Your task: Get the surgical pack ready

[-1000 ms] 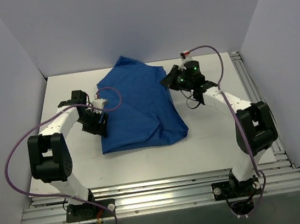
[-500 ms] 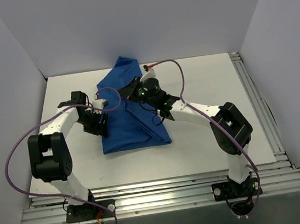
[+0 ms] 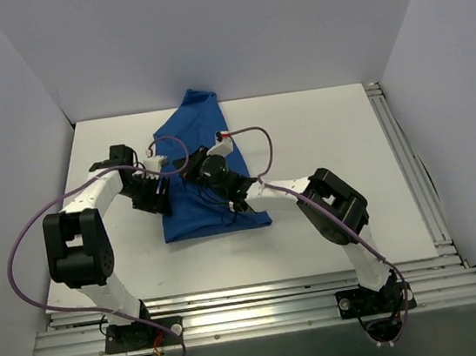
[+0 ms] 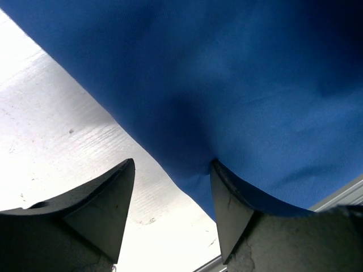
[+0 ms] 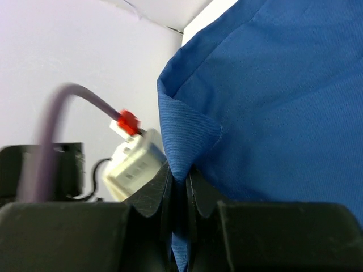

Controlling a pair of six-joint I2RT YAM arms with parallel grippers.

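The royal-blue drape (image 3: 203, 178) lies folded over on the white table, bundled as a narrow parcel. My right gripper (image 3: 200, 167) reaches across it and is shut on a pinched corner of the drape (image 5: 190, 136), held over the parcel's left part. My left gripper (image 3: 154, 191) sits at the parcel's left edge, open, with one finger (image 4: 235, 207) pressed against the cloth (image 4: 227, 85) and the other finger (image 4: 102, 204) over bare table. No steel tray, instruments, sachets or gauze can be seen.
The white table (image 3: 328, 131) has metal rails along its right edge (image 3: 406, 156) and near edge (image 3: 254, 303). White walls enclose the left, back and right. Purple cables loop over both arms.
My right gripper has carried the drape's right side leftward across the parcel, folding it over and narrowing the blue shape. The left arm has hardly moved.
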